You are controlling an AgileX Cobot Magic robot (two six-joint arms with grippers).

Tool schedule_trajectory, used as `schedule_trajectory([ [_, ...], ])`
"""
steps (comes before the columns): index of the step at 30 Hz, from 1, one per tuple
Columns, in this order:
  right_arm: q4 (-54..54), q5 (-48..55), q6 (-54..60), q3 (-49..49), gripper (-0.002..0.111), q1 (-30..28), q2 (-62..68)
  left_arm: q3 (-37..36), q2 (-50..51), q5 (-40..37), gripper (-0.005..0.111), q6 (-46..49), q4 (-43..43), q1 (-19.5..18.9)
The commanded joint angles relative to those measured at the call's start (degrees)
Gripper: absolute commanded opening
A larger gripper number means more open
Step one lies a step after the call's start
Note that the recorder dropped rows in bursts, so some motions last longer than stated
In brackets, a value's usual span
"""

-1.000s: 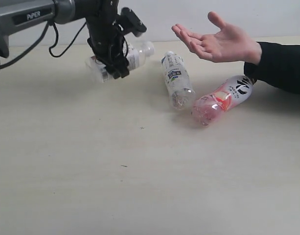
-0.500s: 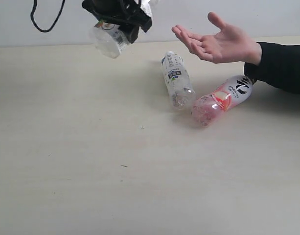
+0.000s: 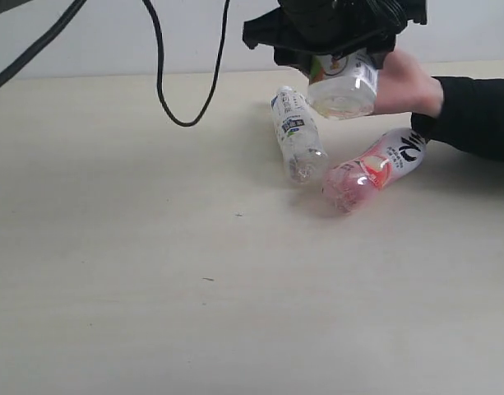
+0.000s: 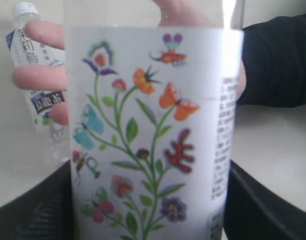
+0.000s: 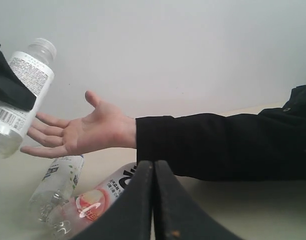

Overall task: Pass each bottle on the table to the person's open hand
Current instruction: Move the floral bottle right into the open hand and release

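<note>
Change: a second ago the left gripper (image 3: 338,51) held the flower-print bottle (image 3: 344,86) low over the tabletop (image 3: 153,271), well to the left of the person's open hand (image 5: 80,132). It has since lifted the bottle and carried it across to that hand.
Bottle now: in the air and tilted, just beside the fingertips in the right wrist view. I cannot tell whether it touches the palm.
Left gripper: clamped on the flower-print bottle's labelled middle.
Right gripper (image 5: 153,200): closed and empty, hanging near the black sleeve (image 3: 473,111).
Meaning for the task: this handover looks nearly complete, and what probably remains is lowering the bottle into the palm and letting go.
Still lying down: the slim blue-labelled bottle (image 3: 297,132) and the pink bottle (image 3: 375,164), close together on the tabletop below the hand.
Writing: the carried label shows flowers, butterflies, a column of fine print and a barcode, none readable. The slim bottle carries East Asian characters. The pink bottle has bold black lettering that I cannot make out.
</note>
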State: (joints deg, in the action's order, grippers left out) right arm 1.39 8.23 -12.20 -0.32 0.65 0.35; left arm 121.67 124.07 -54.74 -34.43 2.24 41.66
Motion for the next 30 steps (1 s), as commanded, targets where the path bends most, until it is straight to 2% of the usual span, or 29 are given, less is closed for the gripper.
schedule_trajectory([
  [1, 0.0, -0.6, 0.1, 0.3, 0.000, 0.1, -0.4, 0.4, 1.3, 4.8, 0.000, -3.2, -6.0, 0.1],
  [6, 0.0, -0.6, 0.1, 0.3, 0.000, 0.1, -0.4, 0.4, 3.4, 11.7, 0.000, -2.7, -13.7, 0.1],
  [19, 0.0, -0.6, 0.1, 0.3, 0.000, 0.1, -0.4, 0.4, 5.2, 15.0, 0.001, -3.1, -13.1, -1.9],
  [21, 0.0, -0.6, 0.1, 0.3, 0.000, 0.1, -0.4, 0.4, 5.2, 15.5, 0.008, -2.9, -13.0, -1.9],
  [23, 0.0, -0.6, 0.1, 0.3, 0.000, 0.1, -0.4, 0.4, 5.2, 15.5, 0.026, -2.6, -13.0, -1.9],
  [26, 0.0, -0.6, 0.1, 0.3, 0.000, 0.1, -0.4, 0.4, 5.2, 15.5, 0.062, 0.0, -13.0, -1.9],
  [30, 0.0, -0.6, 0.1, 0.3, 0.000, 0.1, -0.4, 0.4, 5.2, 15.9, 0.080, 1.3, -13.0, -1.8],
])
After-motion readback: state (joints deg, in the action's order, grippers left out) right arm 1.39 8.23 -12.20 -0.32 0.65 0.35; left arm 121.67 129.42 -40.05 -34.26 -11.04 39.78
